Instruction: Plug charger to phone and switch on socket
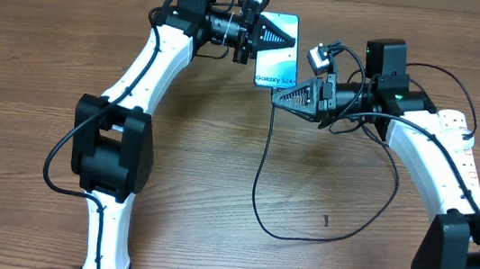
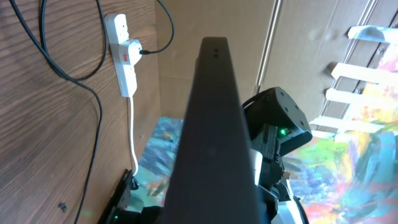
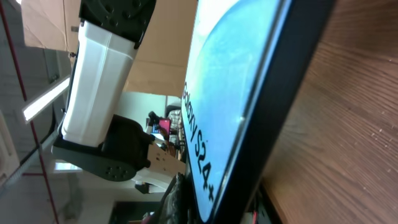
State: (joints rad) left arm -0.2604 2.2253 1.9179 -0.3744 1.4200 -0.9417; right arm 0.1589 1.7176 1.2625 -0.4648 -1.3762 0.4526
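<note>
The phone (image 1: pixel 276 57) is held off the wooden table (image 1: pixel 218 168), its lit screen reading "Galaxy S24+". My left gripper (image 1: pixel 285 38) is shut on its upper part; in the left wrist view the phone's dark edge (image 2: pixel 214 137) fills the middle. My right gripper (image 1: pixel 279 96) is shut at the phone's lower edge, where the charger cable (image 1: pixel 257 182) ends. The plug tip is hidden. The right wrist view shows the screen (image 3: pixel 230 93) running down beside the phone's dark side edge. The cable loops over the table toward the white socket (image 1: pixel 462 133) at the right edge. A white plug sits in the socket (image 2: pixel 124 53).
A thick white cord (image 2: pixel 132 130) runs from the socket off the table edge. A small dark mark (image 1: pixel 325 220) lies inside the cable loop. A cardboard wall stands behind the table. The right arm's body (image 2: pixel 277 124) is close behind the phone.
</note>
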